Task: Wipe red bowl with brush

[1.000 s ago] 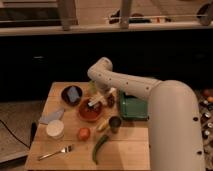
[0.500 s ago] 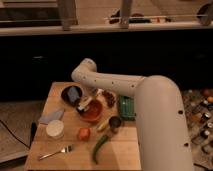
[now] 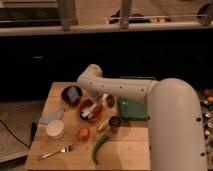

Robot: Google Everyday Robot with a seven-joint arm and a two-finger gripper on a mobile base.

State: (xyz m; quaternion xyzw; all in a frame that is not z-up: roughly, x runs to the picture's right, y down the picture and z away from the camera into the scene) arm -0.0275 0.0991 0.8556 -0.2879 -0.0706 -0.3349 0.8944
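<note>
a metal fork (image 3: 55, 151) lies at the lower left of the wooden table (image 3: 127, 152), and a long green pepper (image 3: 99, 148) lies just right of it at the bottom centre. a step further back, from left to right, stand a white cup (image 3: 55, 129), a small orange-red ball (image 3: 83, 133) and a small metal cup (image 3: 115, 124). a grey cloth (image 3: 51, 116) lies just behind the white cup.

the red bowl (image 3: 85, 106) sits near the middle of the table, behind the ball. the brush (image 3: 91, 113) shows as a pale strip slanting across the inside of this bowl. the gripper (image 3: 104, 101) hangs at the bowl's upper right rim, at the top end of that pale strip. how wide it stands, and whether it grips the brush, cannot be told.

behind and left of the red bowl is a dark bowl (image 3: 65, 92) with something bluish inside. a green tray (image 3: 131, 109) lies to the right. the white arm (image 3: 172, 120) fills the right side, and its bent joint reaches the upper centre of the table.
</note>
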